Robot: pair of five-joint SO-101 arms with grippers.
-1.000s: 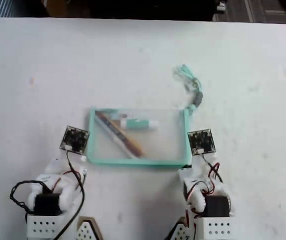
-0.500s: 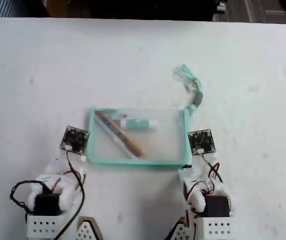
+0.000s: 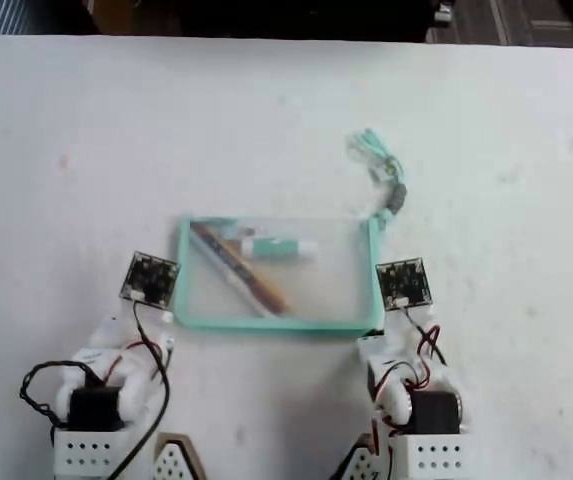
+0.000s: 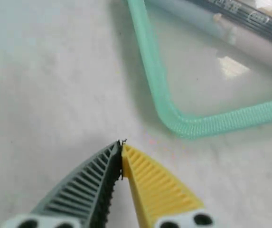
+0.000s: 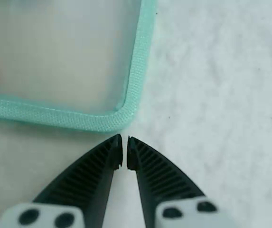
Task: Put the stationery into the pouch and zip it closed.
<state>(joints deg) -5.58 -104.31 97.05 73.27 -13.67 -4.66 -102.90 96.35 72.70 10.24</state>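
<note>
Nothing moved, stationery (image 3: 244,267) inside teal pouch (image 3: 276,325)

The high camera looks down over the table (image 3: 66,120); each wrist camera sits close above a pouch (image 3: 331,285) corner.

You have open table (image 3: 266,110) on the far side of the pouch (image 3: 346,280) and out to both sides of it. The pouch lies flat ahead of your two arms, its near corners just beyond the left gripper (image 4: 121,145) and the right gripper (image 5: 125,142), both drawn closed. A teal cord (image 3: 378,165) trails from its far right corner across the table, an obstacle on that side
</note>
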